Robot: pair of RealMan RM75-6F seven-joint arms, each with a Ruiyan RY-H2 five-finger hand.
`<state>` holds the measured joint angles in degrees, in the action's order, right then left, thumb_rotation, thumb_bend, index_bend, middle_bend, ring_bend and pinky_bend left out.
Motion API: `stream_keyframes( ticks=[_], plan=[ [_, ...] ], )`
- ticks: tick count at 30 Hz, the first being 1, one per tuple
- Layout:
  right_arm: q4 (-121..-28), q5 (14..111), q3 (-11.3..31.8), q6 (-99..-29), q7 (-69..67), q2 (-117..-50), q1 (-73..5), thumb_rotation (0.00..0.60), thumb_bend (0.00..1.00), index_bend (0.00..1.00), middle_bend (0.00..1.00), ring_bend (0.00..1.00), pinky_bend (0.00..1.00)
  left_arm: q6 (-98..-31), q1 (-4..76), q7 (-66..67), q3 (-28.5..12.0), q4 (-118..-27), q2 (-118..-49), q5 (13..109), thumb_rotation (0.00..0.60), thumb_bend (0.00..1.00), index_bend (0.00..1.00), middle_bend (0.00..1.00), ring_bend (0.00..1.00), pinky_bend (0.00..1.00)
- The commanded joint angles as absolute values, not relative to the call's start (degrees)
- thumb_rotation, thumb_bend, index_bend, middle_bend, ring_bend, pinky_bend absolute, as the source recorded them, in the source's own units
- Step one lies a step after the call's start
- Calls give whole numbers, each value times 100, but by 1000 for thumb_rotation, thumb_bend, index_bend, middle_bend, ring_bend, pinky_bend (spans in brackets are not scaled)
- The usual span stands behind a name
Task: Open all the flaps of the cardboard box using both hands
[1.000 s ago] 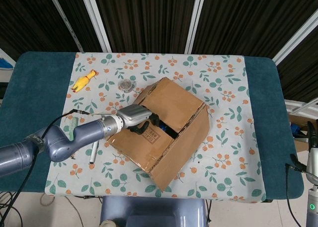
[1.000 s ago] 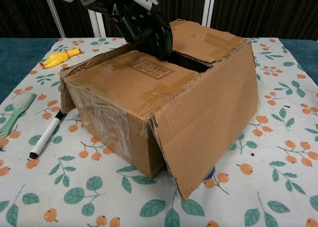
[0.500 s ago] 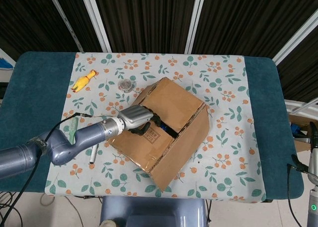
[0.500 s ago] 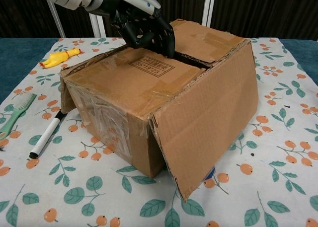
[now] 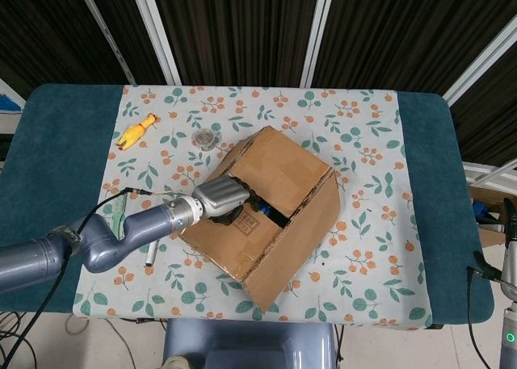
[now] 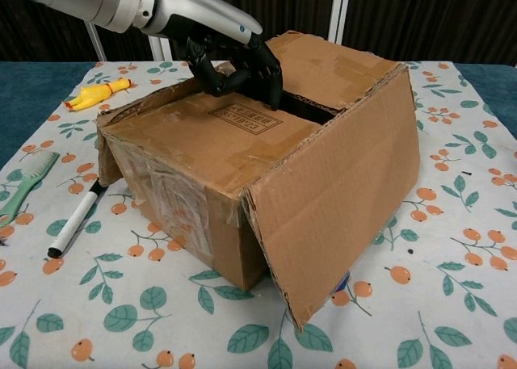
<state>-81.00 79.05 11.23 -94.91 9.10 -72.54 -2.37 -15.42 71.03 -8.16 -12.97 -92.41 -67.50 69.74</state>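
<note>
The cardboard box (image 5: 279, 224) (image 6: 202, 183) sits skewed at the table's middle. Its near top flap (image 6: 202, 131) and far top flap (image 6: 331, 62) lie almost flat, with a dark gap between them. One long side flap (image 6: 343, 191) (image 5: 300, 238) hangs open down the box's right side. My left hand (image 5: 222, 198) (image 6: 230, 50) is over the near top flap's edge. Its dark fingers (image 6: 268, 77) curl down into the gap and hook that edge. My right hand shows only in the head view.
A yellow rubber toy (image 5: 136, 132) (image 6: 97, 93) lies at the far left. A white marker (image 6: 77, 220) and a green comb (image 6: 24, 187) lie left of the box. A small round clear object (image 5: 208, 136) sits behind the box. Part of the right arm (image 5: 509, 260) stands off the table's right edge.
My left hand has moved down a little at the gap. Its fingers now hook the near flap's edge. The box has stayed in place.
</note>
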Motion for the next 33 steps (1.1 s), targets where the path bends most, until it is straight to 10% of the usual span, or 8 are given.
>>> stream_keyframes(
  ticks=[1,33],
  plan=[
    [-8100,7906,1127,-9490,900,-7255,-235,600,0,0,39,66,151,-1592,7147,-737,-1244,-9270,-6716,6919,600,801,291,251,164,83],
    [-8149,7860,1146,-9344,793,-7224,-223,600,0,0,39,74,151,-2915,7637,1353,-243,-9494,-7029,4996,600,796,250,146,95,53]
  ],
)
